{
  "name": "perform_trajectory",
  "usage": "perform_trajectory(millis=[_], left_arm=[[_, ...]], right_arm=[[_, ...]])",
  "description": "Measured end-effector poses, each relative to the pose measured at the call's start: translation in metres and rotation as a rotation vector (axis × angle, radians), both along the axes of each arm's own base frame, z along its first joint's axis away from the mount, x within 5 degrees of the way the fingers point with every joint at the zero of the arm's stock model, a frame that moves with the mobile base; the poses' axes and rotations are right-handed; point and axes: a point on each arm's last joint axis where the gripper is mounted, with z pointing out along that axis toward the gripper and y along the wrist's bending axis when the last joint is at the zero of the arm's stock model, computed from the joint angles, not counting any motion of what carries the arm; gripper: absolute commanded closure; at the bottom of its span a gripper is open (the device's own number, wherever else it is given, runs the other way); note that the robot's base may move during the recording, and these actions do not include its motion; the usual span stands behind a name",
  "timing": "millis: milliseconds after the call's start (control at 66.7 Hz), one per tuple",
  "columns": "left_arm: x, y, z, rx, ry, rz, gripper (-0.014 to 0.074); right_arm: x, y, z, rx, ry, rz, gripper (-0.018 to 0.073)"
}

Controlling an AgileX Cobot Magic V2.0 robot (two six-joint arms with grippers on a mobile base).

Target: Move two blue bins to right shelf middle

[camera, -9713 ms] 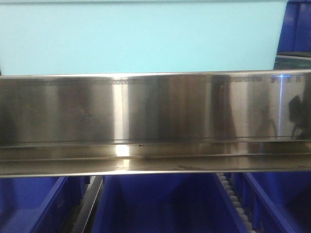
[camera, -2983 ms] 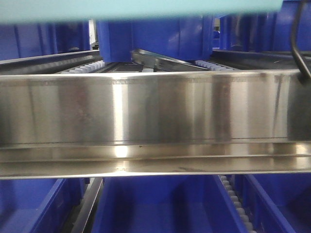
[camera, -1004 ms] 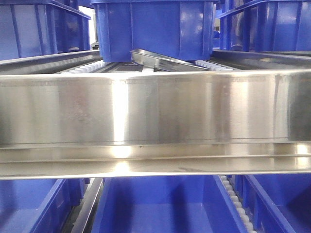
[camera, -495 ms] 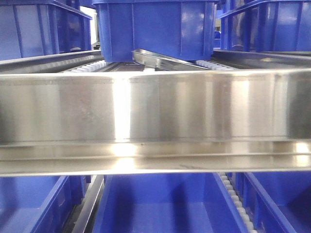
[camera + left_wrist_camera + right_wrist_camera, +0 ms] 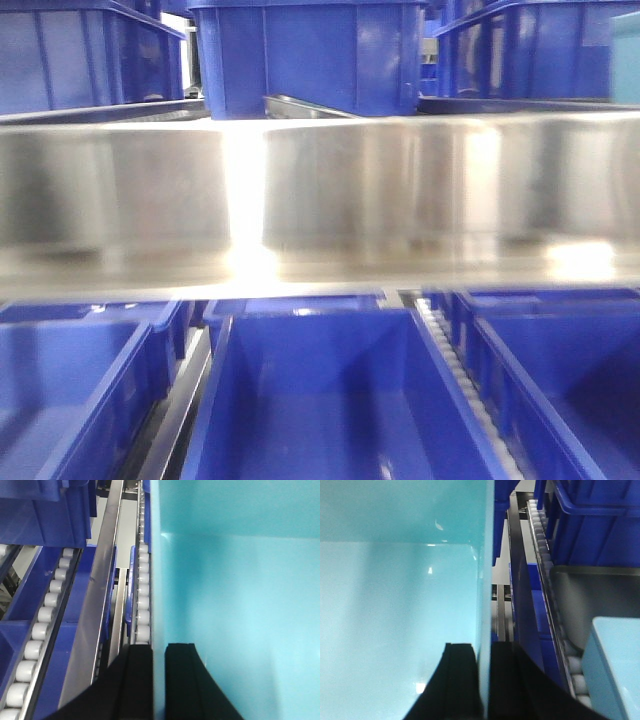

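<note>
Pale-blue bin [image 5: 235, 580] wall pinched by L end effector [image 5: 159, 650], opposite wall by R end effector [image 5: 481, 647].

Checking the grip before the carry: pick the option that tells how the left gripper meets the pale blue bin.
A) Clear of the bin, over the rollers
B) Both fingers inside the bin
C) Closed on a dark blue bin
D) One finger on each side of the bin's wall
D: the left wrist view shows the left gripper with one black finger inside the pale blue bin and the other outside its wall.
</note>
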Motion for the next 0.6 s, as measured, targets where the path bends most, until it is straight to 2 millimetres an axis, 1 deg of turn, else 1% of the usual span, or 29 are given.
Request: perform_trajectory(millis=[600], left_arm=[[0.0012, -0.0001, 0.0006, 0.005, -0.012, 0.001, 0.0707]], right_arm=[[0.0025, 0.0009, 0.0086, 0.027, -0.089, 0.025, 0.0721]])
